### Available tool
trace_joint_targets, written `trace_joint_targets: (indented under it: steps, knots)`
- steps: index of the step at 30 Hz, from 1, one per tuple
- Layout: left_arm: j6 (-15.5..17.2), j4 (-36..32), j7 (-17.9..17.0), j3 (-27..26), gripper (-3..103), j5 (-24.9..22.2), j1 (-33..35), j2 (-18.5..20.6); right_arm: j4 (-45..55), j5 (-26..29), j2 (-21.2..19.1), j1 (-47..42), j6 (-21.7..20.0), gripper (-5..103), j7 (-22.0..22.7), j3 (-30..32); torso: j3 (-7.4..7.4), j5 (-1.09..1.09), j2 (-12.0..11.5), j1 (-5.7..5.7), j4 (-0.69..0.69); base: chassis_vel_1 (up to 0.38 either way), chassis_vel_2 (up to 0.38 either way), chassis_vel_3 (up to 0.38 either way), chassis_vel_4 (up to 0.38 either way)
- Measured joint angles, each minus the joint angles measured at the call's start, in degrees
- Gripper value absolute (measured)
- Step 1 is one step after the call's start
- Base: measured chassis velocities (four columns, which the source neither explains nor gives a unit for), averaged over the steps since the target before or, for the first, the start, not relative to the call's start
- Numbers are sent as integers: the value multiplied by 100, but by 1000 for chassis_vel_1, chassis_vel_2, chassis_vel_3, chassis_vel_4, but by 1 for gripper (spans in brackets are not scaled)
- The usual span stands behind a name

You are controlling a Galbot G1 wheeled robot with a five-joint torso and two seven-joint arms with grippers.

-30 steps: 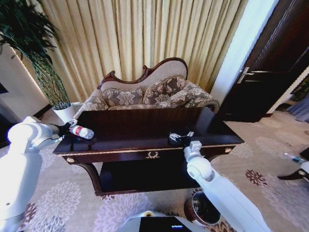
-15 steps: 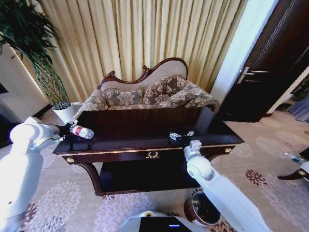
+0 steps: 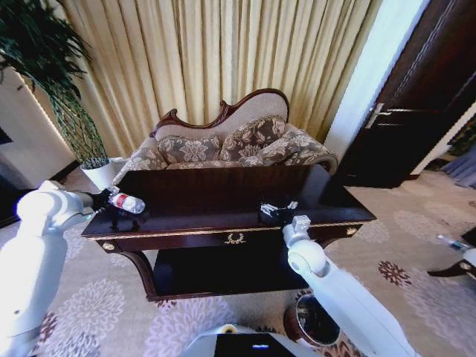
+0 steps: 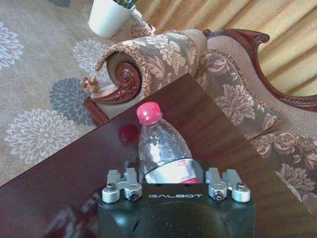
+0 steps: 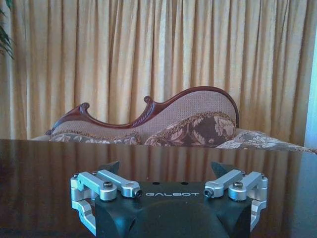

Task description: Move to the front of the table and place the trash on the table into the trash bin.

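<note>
The bottle [image 4: 162, 154] is between the closing fingers of the left gripper [image 4: 174, 184] on the bench [image 3: 223, 195]; the bin [image 3: 312, 321] is unreached. The right gripper [image 5: 174, 174] is spread, empty.

Clear bottle [image 4: 162, 151] with red cap, dark glossy table [image 3: 223, 197], seemingly brown bin [image 3: 311, 321].

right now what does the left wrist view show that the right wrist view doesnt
Left wrist view alone: the clear bottle with its red cap and red label, between the left gripper's closing fingers on the table, plus the white plant pot and the patterned carpet.

Right wrist view alone: the right gripper open, low over the tabletop, and a wide stretch of gold curtain.

Both: the dark glossy tabletop and the carved sofa behind it.
</note>
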Motion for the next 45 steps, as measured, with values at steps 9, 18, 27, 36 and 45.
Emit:
trace_joint_targets:
  steps: [9,18,27,36,45]
  knots:
    - [-6,-50,17,-16,28,-3,16,-19,15,10,-22,-3,54,100,32,46,0,0,0,0,0,0,0,0,0]
    - [3,-84,38,-77,1,-13,117,-33,37,-5,-27,-37,61,100,58,48,1,-2,0,0,-1,0,0,0,0]
    - [9,-170,81,-125,0,-10,171,-32,45,-6,-45,-39,61,100,71,51,0,-2,0,0,0,0,0,0,0]
    - [79,-356,350,-267,22,162,346,-14,28,-22,-25,-41,61,100,74,51,0,-1,0,0,0,0,0,0,0]
    - [206,-93,1281,-348,54,490,271,135,9,-33,-16,-41,61,100,58,24,0,-1,0,0,0,0,0,0,0]
